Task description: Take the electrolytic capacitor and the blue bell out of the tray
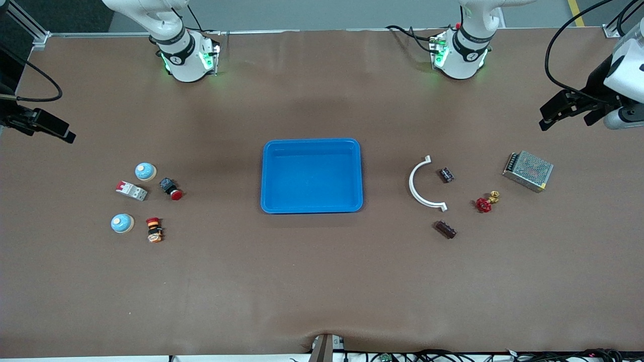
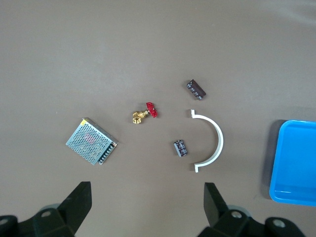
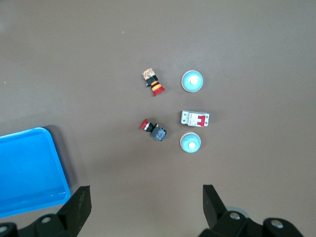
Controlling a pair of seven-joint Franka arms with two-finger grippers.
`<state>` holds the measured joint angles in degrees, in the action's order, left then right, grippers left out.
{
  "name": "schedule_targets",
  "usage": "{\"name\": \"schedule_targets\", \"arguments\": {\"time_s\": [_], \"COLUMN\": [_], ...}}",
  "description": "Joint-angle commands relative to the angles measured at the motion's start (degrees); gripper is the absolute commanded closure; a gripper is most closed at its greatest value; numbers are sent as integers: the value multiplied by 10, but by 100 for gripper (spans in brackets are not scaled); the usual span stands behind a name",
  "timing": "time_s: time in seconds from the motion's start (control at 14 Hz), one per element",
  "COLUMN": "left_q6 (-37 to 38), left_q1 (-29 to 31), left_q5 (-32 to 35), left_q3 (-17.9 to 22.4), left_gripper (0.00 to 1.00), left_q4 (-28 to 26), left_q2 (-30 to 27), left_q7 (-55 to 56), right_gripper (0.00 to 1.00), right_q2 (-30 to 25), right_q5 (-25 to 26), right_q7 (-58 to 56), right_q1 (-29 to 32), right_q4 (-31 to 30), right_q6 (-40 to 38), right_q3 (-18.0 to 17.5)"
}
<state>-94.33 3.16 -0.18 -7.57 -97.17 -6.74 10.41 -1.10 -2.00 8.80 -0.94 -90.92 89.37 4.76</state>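
Two dark capacitors lie toward the left arm's end of the table: one (image 1: 446, 175) (image 2: 181, 148) just outside the open side of a white curved piece (image 1: 425, 183), the other (image 1: 446, 229) (image 2: 196, 89) nearer the front camera. Two light-blue bells (image 1: 145, 171) (image 1: 122, 223) sit toward the right arm's end; the right wrist view shows them too (image 3: 190, 142) (image 3: 192, 81). The blue tray (image 1: 312, 143) is empty in the middle. My left gripper (image 1: 547, 119) (image 2: 147, 197) is open and empty, high over the table's end near the power supply. My right gripper (image 1: 68, 134) (image 3: 146, 200) is open and empty, high over the other end.
A metal power supply (image 1: 528, 171) and a red-handled brass valve (image 1: 486, 201) lie near the capacitors. A circuit breaker (image 1: 132, 190), a red push button (image 1: 171, 188) and an emergency-stop switch (image 1: 154, 229) lie among the bells.
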Motion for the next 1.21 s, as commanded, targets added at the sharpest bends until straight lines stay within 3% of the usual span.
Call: {"name": "schedule_targets", "arguments": {"time_s": [0.0,1.14], "left_q6": [5,20], "left_q1": [4,-10], "left_q5": [-11,-11], "left_q3": [-2,-3], "left_gripper": [0,0], "left_q4": [19,22], "left_q2": [6,8], "left_q7": [-11,-10], "right_gripper": [0,0], "right_q2": [-6,12], "right_q5": [2,-2], "right_q7": [11,23], "right_q1": [5,5], "right_q4": [0,13], "right_q6": [7,10], "right_q3": [-11,-13]}}
